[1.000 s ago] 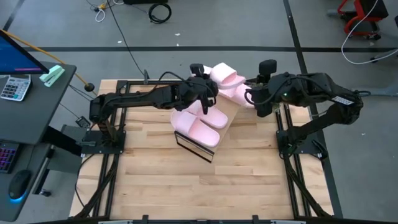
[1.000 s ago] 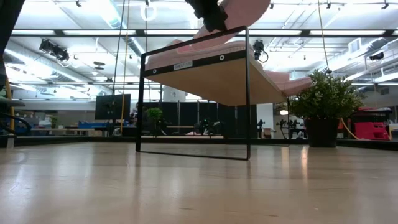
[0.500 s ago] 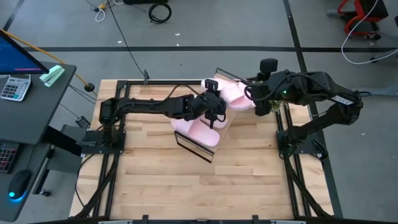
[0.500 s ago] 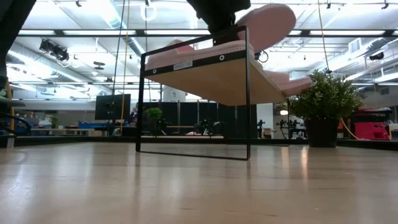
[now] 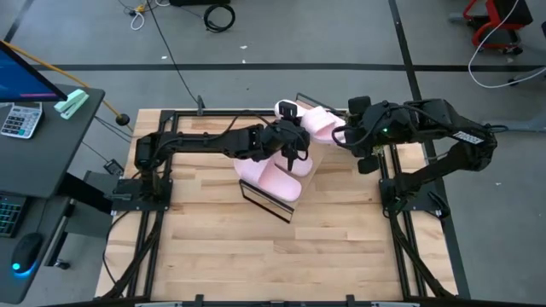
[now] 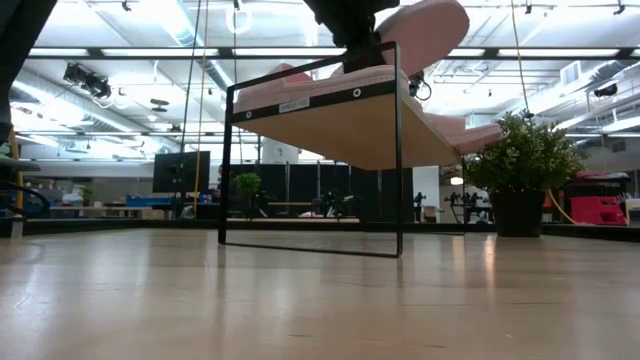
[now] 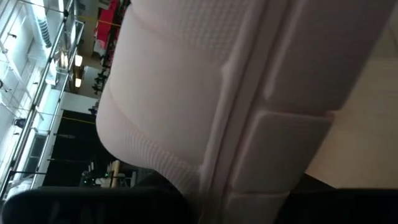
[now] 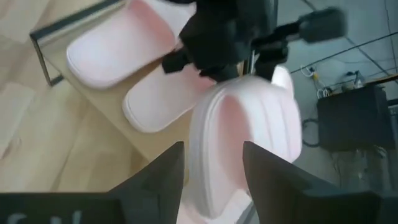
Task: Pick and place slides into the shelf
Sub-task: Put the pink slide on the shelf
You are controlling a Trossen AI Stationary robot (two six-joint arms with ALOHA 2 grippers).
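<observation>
The shelf (image 5: 266,203) (image 6: 340,120) stands mid-table with three pink slides (image 5: 273,175) (image 6: 285,82) lying on its wood board. My left gripper (image 5: 293,147) (image 6: 348,22) hovers over the shelf's right end, shut on a fourth slide (image 5: 309,121) (image 6: 420,25). My right gripper (image 5: 343,136) (image 8: 212,180) is just to the right, open and empty. The slide at the board's right end also shows farther back in the low view (image 6: 470,130). My left gripper holds the fourth slide from the side. Its textured sole (image 7: 186,74) fills the left wrist view, and the gripper hides the exact spot. The slide is lifted clear and tilted, one end raised above the shelf's right end (image 6: 430,20). My right gripper holds nothing, coming at a slant from the table's right. Both fingers are open, short of the slides.
Bare butcher-block table (image 5: 222,247) lies on the near side of the shelf and to its left. Black frame rails (image 5: 388,183) run along both table sides. Off the table's left edge stands a desk with a calculator (image 5: 21,119).
My left gripper has carried its slide from the shelf's far side toward the right and near, over the shelf's right end, and the slide has tipped one end up. Over the last half second it barely moved. My right gripper has edged slightly toward the near side.
</observation>
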